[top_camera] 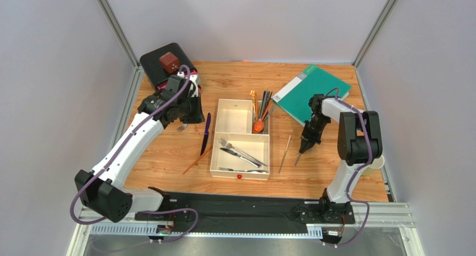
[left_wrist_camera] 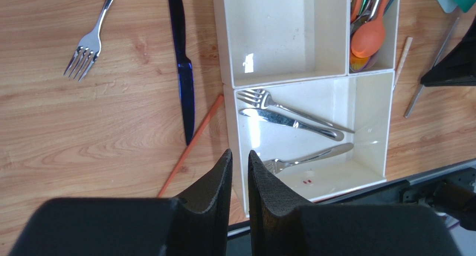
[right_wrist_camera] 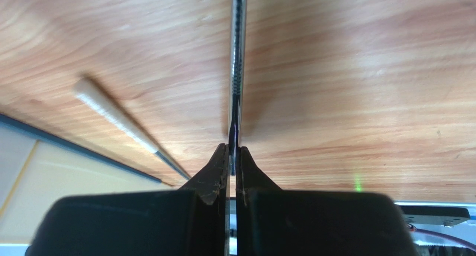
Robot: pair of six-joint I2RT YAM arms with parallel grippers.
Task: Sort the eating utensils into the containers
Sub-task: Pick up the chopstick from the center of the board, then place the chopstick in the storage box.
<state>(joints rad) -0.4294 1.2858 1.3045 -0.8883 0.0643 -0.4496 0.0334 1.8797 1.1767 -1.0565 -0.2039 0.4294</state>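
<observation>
Chopstick (right_wrist_camera: 238,55) pinched by right claw (right_wrist_camera: 233,153), wrist and top views

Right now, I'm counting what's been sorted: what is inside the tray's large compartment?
Three silver utensils lie in the large compartment: a fork, a knife and a third piece whose head is partly hidden by the left tool. The compartment's near-left corner is covered too.

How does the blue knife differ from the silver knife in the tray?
The blue knife is dark blue; the silver knife is shiny silver. The blue knife lies on the table left of the tray; the silver knife lies slanted in its large compartment. Both lie flat, untouched.
</observation>
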